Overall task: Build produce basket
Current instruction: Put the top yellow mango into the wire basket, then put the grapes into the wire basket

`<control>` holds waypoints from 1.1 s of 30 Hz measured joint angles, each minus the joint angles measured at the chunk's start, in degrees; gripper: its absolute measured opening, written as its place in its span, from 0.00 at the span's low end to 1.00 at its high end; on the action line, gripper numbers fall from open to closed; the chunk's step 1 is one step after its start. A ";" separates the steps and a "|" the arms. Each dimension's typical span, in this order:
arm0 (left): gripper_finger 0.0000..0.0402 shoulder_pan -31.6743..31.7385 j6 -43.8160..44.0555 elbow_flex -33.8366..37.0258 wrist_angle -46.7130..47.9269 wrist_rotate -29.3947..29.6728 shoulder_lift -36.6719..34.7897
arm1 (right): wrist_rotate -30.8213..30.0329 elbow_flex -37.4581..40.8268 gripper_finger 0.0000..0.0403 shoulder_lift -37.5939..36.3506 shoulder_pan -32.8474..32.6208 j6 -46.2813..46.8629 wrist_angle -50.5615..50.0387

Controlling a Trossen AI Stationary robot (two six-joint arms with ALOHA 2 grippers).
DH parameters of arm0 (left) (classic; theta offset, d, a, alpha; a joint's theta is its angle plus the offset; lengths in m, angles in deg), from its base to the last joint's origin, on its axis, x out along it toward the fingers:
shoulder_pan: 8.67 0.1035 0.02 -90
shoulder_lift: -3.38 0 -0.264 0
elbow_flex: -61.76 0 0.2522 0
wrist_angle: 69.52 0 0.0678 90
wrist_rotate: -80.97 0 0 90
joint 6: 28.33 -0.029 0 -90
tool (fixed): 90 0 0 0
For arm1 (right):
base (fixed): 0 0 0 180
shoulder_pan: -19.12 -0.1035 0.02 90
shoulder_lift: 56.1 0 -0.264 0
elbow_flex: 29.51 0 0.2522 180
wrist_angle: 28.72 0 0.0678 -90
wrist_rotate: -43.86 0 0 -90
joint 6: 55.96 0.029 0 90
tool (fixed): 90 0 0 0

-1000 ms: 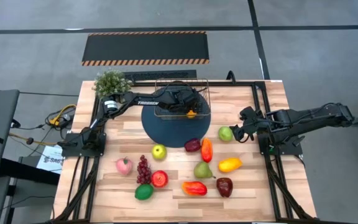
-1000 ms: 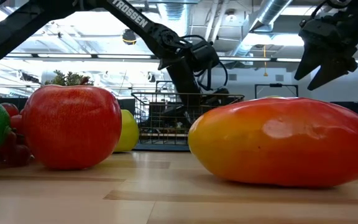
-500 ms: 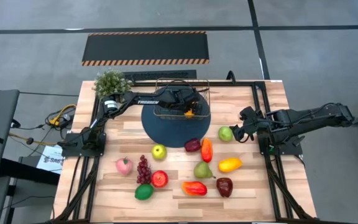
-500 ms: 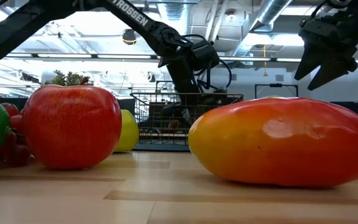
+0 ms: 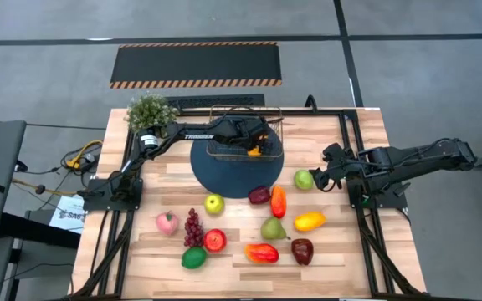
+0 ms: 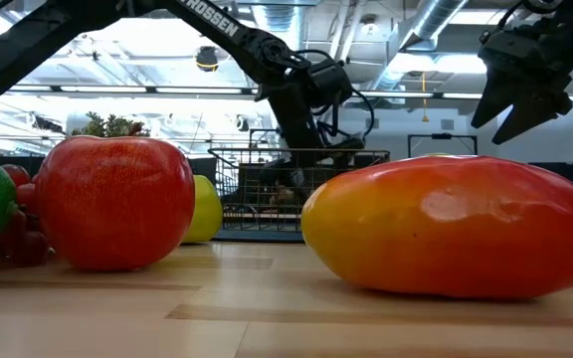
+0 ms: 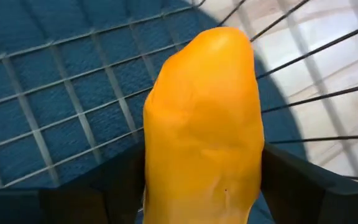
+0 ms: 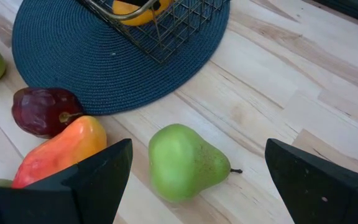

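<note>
The gold wire basket [image 5: 224, 109] stands on a dark blue round mat [image 5: 224, 177] at the far middle of the table. My left gripper [image 5: 253, 144] reaches into the basket and is part open around an orange-yellow fruit [image 7: 204, 124], which also shows in the high view [image 5: 256, 151]. My right gripper [image 5: 321, 177] is open, off the table at the right. A green pear [image 8: 188, 163] lies on the wood ahead of its fingers, untouched. Several more fruits lie on the near half of the table, among them a mango [image 5: 309, 221] and a red apple [image 5: 215, 241]. My left gripper has the orange-yellow fruit between its two fingers, one on each side [image 7: 154, 186] of the end nearer the wrist. The fingers slant down into the basket from the table's left. The fruit's far end points at the basket's mesh floor [image 7: 55, 99]. Whether it rests there does not show.
A potted green plant [image 5: 150, 110] stands at the far left corner. A dark red fruit [image 8: 45, 111] and an orange-red pepper [image 8: 61, 155] lie near the pear by the mat's edge. Bare wood shows at the far right of the table.
My left gripper has shifted only slightly inside the basket, opening a little around the orange-yellow fruit. The basket and my right gripper have kept still.
</note>
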 joint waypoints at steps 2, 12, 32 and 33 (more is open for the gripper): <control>0.70 0.12 1.13 0.00 2.27 1.21 0.00 | 0.00 0.00 0.96 0.00 0.00 0.02 0.00; 0.72 -0.21 -1.22 0.02 2.00 -0.51 -0.09 | 0.00 0.00 0.96 0.00 -0.02 0.00 0.00; 0.72 -5.46 -18.06 -34.40 48.62 5.96 -4.82 | 0.02 1.00 0.96 0.02 0.09 -0.37 0.38; 0.72 -6.50 -18.36 -33.00 49.70 5.94 -7.44 | 0.00 1.38 0.96 -0.02 0.09 -0.35 0.64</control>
